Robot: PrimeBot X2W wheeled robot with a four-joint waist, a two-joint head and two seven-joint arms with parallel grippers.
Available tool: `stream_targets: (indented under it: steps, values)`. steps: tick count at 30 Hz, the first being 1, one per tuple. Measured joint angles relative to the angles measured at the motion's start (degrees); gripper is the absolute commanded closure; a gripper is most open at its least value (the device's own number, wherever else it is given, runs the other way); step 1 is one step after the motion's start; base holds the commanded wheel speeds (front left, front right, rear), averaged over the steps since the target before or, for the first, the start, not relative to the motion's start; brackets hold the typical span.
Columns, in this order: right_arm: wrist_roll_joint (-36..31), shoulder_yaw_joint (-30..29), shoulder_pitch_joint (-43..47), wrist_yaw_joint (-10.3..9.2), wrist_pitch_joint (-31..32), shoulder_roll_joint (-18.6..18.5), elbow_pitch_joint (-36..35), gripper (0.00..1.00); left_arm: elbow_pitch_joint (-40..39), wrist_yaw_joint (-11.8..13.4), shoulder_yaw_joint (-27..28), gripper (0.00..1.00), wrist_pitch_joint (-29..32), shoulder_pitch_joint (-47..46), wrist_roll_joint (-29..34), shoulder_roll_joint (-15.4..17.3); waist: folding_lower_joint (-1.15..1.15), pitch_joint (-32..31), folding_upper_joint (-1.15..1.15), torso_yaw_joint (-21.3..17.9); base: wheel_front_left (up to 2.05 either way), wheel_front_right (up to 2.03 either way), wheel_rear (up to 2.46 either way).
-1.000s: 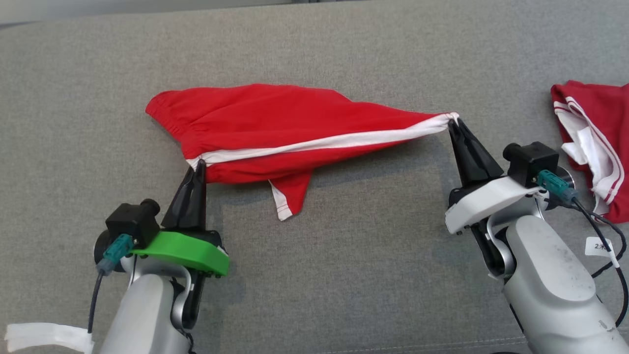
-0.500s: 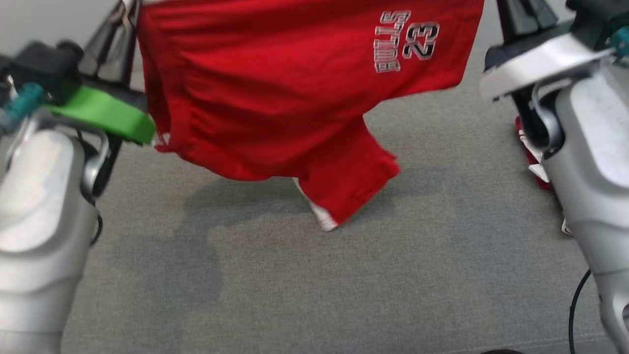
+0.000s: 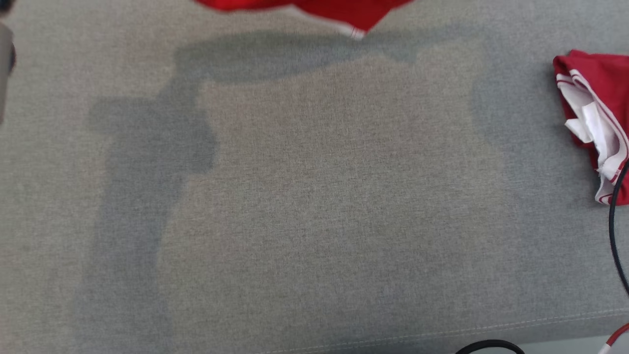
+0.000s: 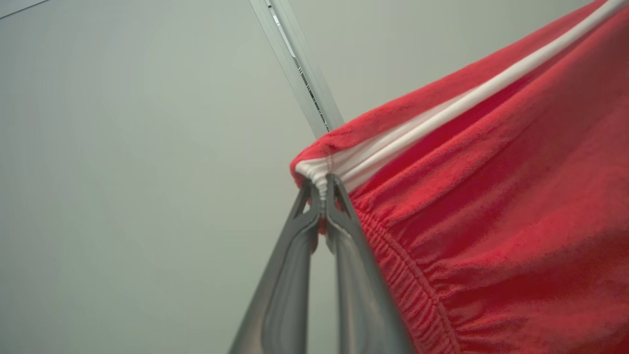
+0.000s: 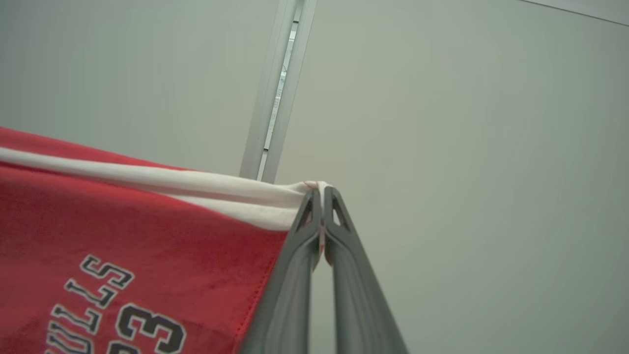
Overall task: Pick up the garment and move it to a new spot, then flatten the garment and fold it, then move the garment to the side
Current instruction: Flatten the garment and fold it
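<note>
Nearest, at 6 o'clock in the head view: the front seam of the grey upholstered surface (image 3: 314, 246), with a black cable (image 3: 611, 221) along the edge from 3 to 5 o'clock. Further in, bare grey fabric under a wide shadow (image 3: 147, 147), probably a good landing place. At 3 o'clock, a second red garment (image 3: 594, 78), crumpled, better left untouched. Farthest, at 12 o'clock, the lowest tip of the garment (image 3: 358, 17), hanging in the air, apart from the surface.

Higher up, left fingers (image 4: 317, 201) clenched on the waistband corner, at the meeting of the white stripe (image 4: 442, 110) and the gathered elastic (image 4: 408, 265). Right fingers (image 5: 316, 206) clenched on the other end of the same stripe, above the printed number (image 5: 147, 329). Cloth stretched between both, with a pale wall (image 5: 467, 147) behind.

Step in hand, by judgement: carrying to a new spot, then laying flat.

- Lower both arms together and level, with the stripe taut but not strained.
- Touch down first with the hanging tip, then draw gently toward 6 o'clock to unroll the cloth without wrinkles.
- Aim well away from 3 o'clock, to avoid catching the second garment or the cable.
- No release before full rest of the cloth on the surface.

Possible risk: one leg folded and trapped underneath.
</note>
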Motion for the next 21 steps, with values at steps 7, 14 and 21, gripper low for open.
stream_targets:
  steps: [7,14,21]
  values:
    - [-7.0,-5.9,-10.3,0.05,-0.9,0.5,5.3,1.00,2.6,0.3,1.0,1.00,-1.1,-10.1,2.4,-1.6,0.00,8.5,0.00,-0.2,0.00,0.00,0.00]
    - [-7.5,-5.9,-6.7,0.07,-1.0,2.1,4.7,1.00,3.0,0.3,4.5,1.00,-1.3,-4.7,0.3,-2.3,0.00,14.5,0.00,-0.4,0.00,0.00,0.00]
    - [0.9,-2.5,12.6,0.05,-1.0,1.1,-5.7,1.00,4.5,0.2,8.5,1.00,-1.3,13.0,-4.6,-6.7,0.00,16.7,0.00,-0.2,0.00,0.00,0.00]
